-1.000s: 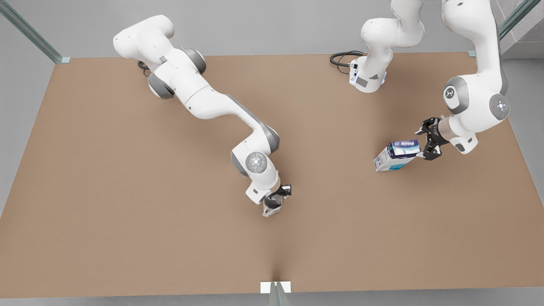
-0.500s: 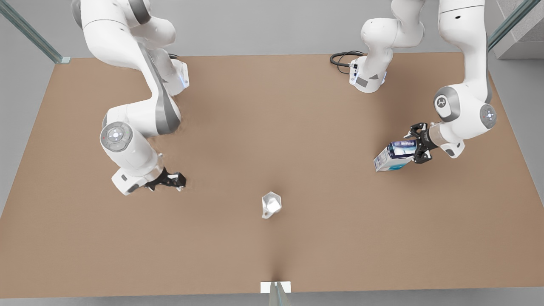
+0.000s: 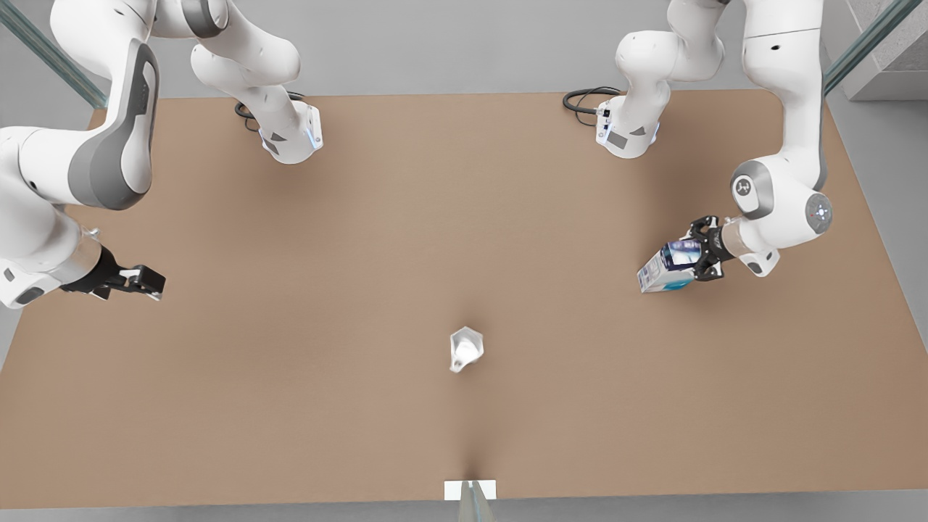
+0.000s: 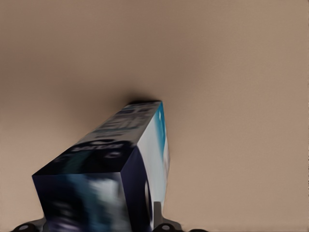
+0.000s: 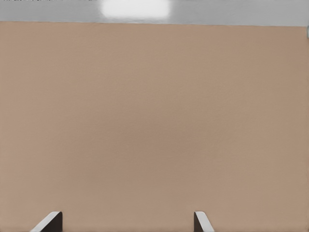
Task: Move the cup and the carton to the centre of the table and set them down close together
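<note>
The right gripper [image 3: 148, 281] has drawn back from the small pale grey-white faceted cup [image 3: 465, 347] to nine o'clock, fingers [image 5: 50, 222] spread and empty; the cup stands alone near the middle of the matte light-brown table [image 3: 362, 420]; at three o'clock the left gripper [image 3: 697, 250] has closed in around the upright white, dark-blue and teal carton [image 3: 667, 267], though whether it grips cannot be told.
</note>
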Available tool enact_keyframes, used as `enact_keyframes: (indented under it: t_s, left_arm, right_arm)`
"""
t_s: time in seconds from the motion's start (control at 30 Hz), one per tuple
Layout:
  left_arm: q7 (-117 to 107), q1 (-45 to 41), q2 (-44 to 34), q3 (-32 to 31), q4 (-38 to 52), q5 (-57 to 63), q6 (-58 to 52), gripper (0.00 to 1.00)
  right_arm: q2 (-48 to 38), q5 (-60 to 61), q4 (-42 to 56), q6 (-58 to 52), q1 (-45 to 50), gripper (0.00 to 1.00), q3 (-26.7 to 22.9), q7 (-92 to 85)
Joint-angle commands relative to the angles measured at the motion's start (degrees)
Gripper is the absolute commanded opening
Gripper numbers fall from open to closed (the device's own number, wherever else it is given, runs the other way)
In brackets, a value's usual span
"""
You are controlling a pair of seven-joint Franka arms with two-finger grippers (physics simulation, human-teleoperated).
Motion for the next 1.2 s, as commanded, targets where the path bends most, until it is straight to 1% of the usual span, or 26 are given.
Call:
enact_keyframes:
  t_s: [0.0, 0.37, 0.67, 0.83, 0.93, 1.0, 1.1, 1.17]
  left_arm:
    - [0.04, 0.15, 0.00, 0.00, 0.00, -0.15, 0.00, 0.76]
    - [1.00, 0.07, 0.00, -1.05, 0.70, -2.61, -0.09, 0.75]
    - [1.53, -0.02, 0.26, -1.93, 2.55, -4.10, 0.00, 0.68]
    - [0.74, -0.02, -0.53, -2.02, 5.10, -4.19, -0.79, 0.68]
    - [-1.36, -0.11, -0.88, -5.71, 5.98, -4.28, -0.97, 0.69]
    - [-6.45, -0.55, 0.52, -9.66, 9.84, -4.36, -5.54, 0.69]
    - [-22.46, -0.55, 0.61, -23.37, 12.65, -4.45, -4.92, 0.69]
    - [-26.15, -0.64, 1.67, -27.50, 14.59, -5.51, -4.57, 0.69]
  right_arm:
    - [0.00, -0.03, -0.08, 0.00, -0.03, 1.00, 0.00, 0.00]
    - [0.08, -0.29, 0.01, 0.26, -0.03, 1.00, 0.00, 0.00]
    - [0.08, -0.29, 0.01, 0.26, -0.03, 1.00, 0.00, 0.00]
    - [0.08, -0.29, 0.01, 0.26, -0.12, 1.00, -0.09, 0.00]
    - [0.08, -0.29, 0.01, 0.26, -0.12, 1.00, -0.09, 0.00]
    - [0.08, -0.29, 0.01, 0.26, -0.12, 1.00, -0.09, 0.00]
    - [0.08, -0.29, 0.01, 0.26, -0.12, 1.00, 0.00, 0.00]
    - [0.08, -0.29, 0.01, 0.26, -0.03, 1.00, -0.09, 0.00]
